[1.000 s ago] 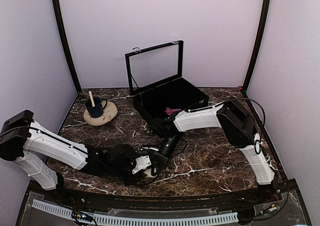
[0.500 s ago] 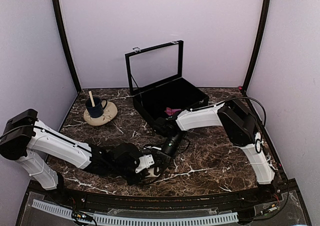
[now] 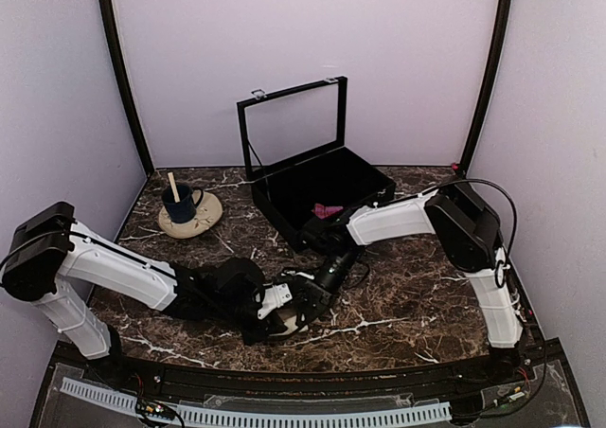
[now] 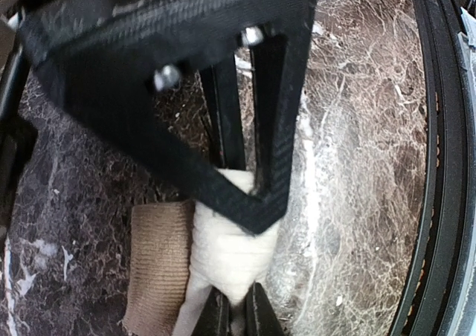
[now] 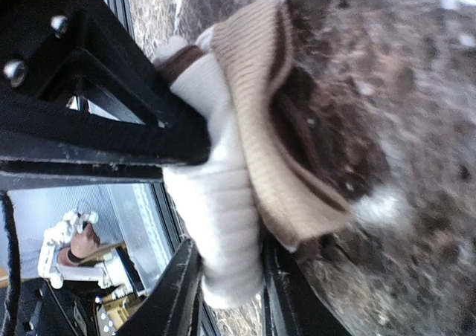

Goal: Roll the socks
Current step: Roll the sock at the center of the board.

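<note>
Meanwhile: One Sock Bundled, One Waiting

Overhead, the left gripper [image 3: 281, 329] and right gripper [image 3: 320, 286] meet over the cream sock [image 3: 282, 327] at the table's [image 3: 407, 300] front. The pink sock [image 3: 328, 210] waits in the black case [image 3: 360, 182], apparently unrolled. The left wrist view shows the left jaws pinching the bundle. The right wrist view shows the right jaws straddling it, hold unclear.

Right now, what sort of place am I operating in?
Likely a robot test booth: plain lavender walls close round a marble-patterned tabletop, with staged props, an open black case and a blue cup on a saucer.
</note>
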`<act>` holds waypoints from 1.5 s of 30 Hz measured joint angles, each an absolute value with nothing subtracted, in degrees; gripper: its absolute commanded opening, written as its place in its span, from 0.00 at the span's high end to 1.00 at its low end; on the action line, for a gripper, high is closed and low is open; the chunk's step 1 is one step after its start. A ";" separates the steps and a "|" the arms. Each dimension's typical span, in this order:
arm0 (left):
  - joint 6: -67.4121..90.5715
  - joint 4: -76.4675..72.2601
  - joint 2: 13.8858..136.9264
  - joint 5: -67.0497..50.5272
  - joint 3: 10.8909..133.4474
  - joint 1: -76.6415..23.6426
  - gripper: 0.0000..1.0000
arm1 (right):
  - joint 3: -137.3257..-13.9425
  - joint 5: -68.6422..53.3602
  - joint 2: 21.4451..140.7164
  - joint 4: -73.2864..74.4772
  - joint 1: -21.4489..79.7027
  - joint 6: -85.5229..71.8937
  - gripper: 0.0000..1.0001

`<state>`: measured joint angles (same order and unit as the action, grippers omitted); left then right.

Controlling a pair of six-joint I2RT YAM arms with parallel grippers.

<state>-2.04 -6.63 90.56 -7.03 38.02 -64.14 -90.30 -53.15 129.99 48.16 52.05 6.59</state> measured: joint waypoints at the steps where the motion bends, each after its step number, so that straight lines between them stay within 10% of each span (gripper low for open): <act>1: -1.93 -6.52 90.67 -7.70 38.20 -63.83 1.00 | -89.45 -53.28 129.58 47.16 51.70 6.22 0.73; 45: 1.74 9.50 101.56 -41.82 50.06 -49.19 1.00 | -47.11 -25.12 97.36 3.77 48.18 -8.36 0.68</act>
